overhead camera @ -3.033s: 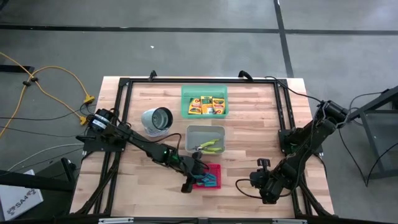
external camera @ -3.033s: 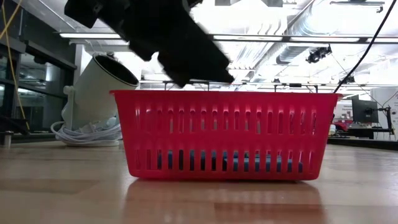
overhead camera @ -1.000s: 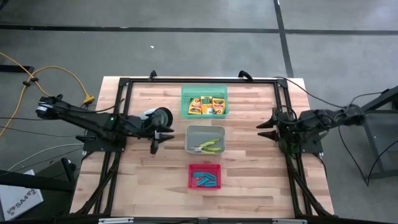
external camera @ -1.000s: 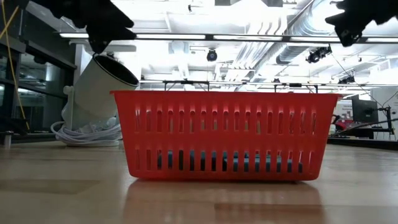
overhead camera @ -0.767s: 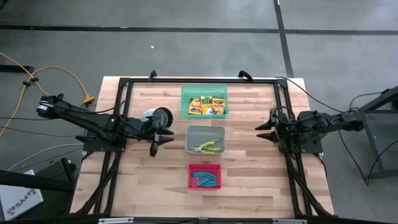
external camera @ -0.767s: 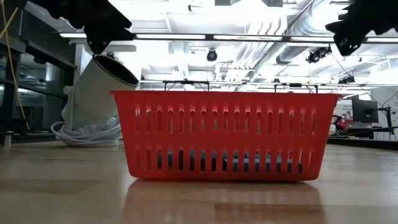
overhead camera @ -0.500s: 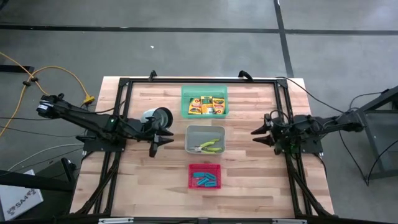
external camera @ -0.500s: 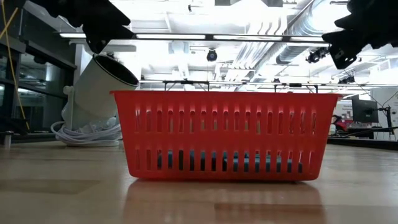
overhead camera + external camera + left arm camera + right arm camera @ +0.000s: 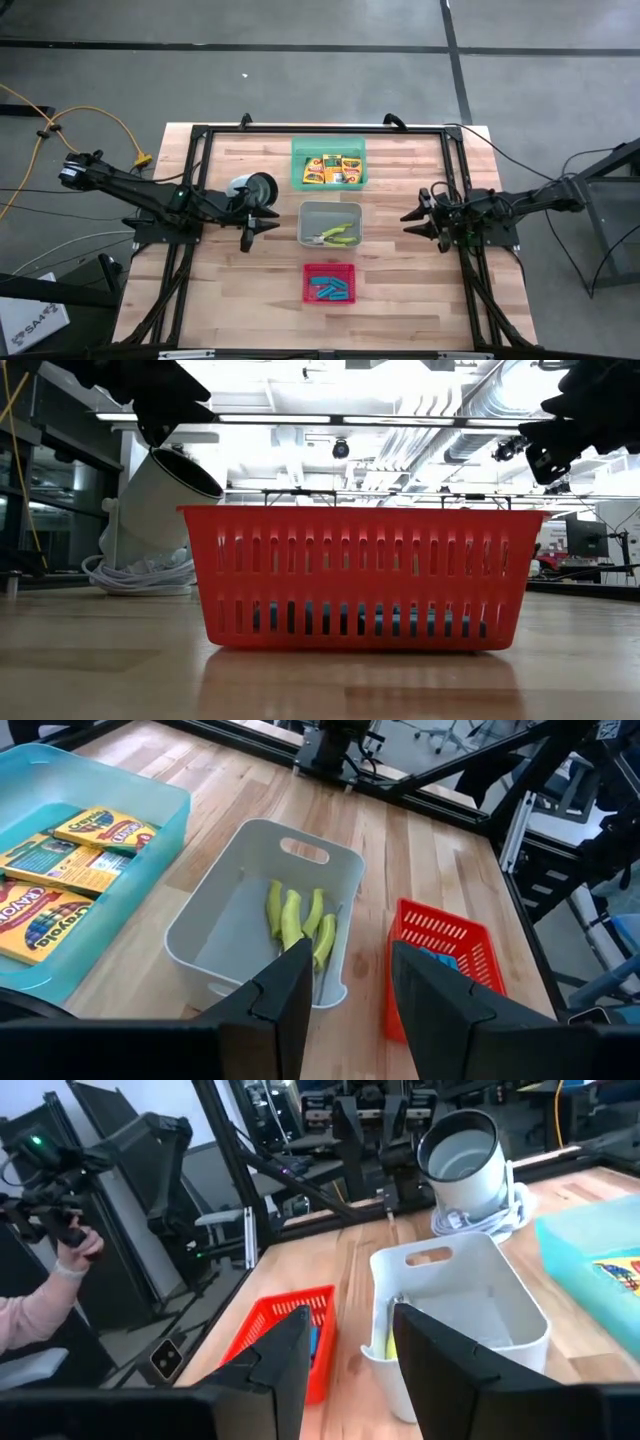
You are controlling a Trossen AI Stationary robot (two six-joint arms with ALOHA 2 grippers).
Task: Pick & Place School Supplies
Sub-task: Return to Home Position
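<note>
Yellow-orange crayon boxes (image 9: 331,168) lie in the green tray (image 9: 300,148) at the far middle; the left wrist view shows them too (image 9: 62,860). Plier-like tools with yellow-green handles (image 9: 338,236) (image 9: 297,918) lie in the grey tray (image 9: 310,212). Light-blue pieces (image 9: 330,289) lie in the red tray (image 9: 309,271) (image 9: 365,575). My left gripper (image 9: 260,228) (image 9: 350,985) hovers open, left of the grey tray. My right gripper (image 9: 412,224) (image 9: 350,1345) hovers open, right of that tray. Both hang high in the low view, the left gripper (image 9: 160,405) and the right gripper (image 9: 555,440).
A white cylinder-shaped device (image 9: 252,190) (image 9: 462,1155) with a coiled cable lies tipped on the table beside my left gripper. A black frame (image 9: 320,128) runs round the table's edges. A person's hand and pink sleeve (image 9: 60,1270) show beyond the table's near side.
My right gripper has moved toward the table's far side, nearer the grey tray, and has come up. It has stayed open.
</note>
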